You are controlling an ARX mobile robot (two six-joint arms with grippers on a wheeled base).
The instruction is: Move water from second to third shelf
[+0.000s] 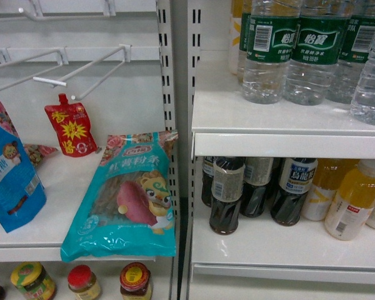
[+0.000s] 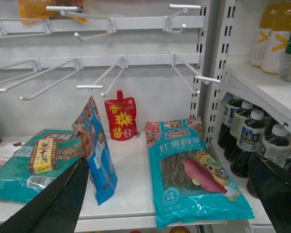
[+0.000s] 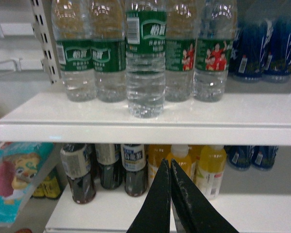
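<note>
Several water bottles stand on the upper white shelf; each is clear and ribbed with a dark green label. One water bottle stands forward of the row, near the shelf's front edge. In the head view the water bottles fill the top right. My right gripper is shut with nothing in it, low and in front of the shelf below, under that forward bottle. My left gripper is open, its black fingers spread wide before the snack shelf. Neither gripper shows in the head view.
Dark drink bottles and yellow drink bottles stand on the lower right shelf. A teal noodle bag, a blue pouch and a red pouch lie on the left shelf under white peg hooks. Jars stand below.
</note>
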